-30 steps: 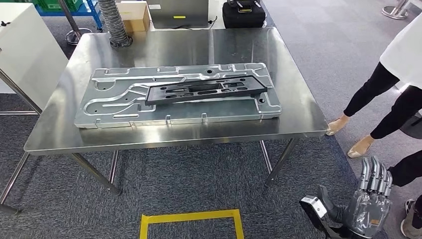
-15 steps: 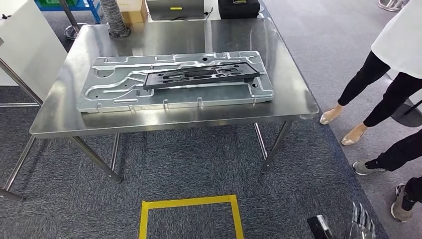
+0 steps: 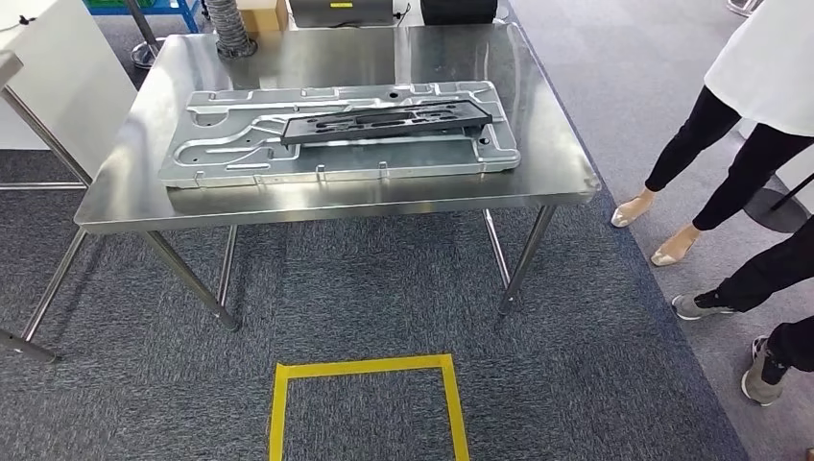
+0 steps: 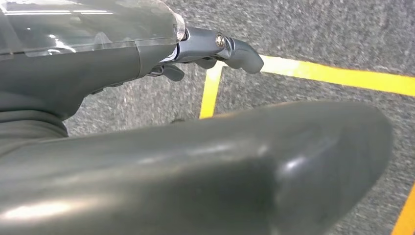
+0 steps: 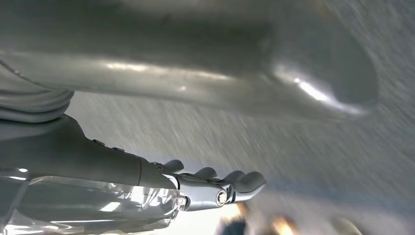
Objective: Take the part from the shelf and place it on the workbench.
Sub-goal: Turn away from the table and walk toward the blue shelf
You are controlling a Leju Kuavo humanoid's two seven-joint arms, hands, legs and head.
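Now right hand point(image 5: 215, 188) lowered, workbench point(image 3: 317, 206) farther

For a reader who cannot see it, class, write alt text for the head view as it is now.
A steel workbench carries a long silver plate, and a black part lies on top of it. On the grey carpet in front, yellow tape marks a square. To the right, the legs of people stand beside the bench.

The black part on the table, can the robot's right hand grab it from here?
Probably not yet. The black part lies on the silver plate across a stretch of carpet, and the right hand hangs low over the floor.
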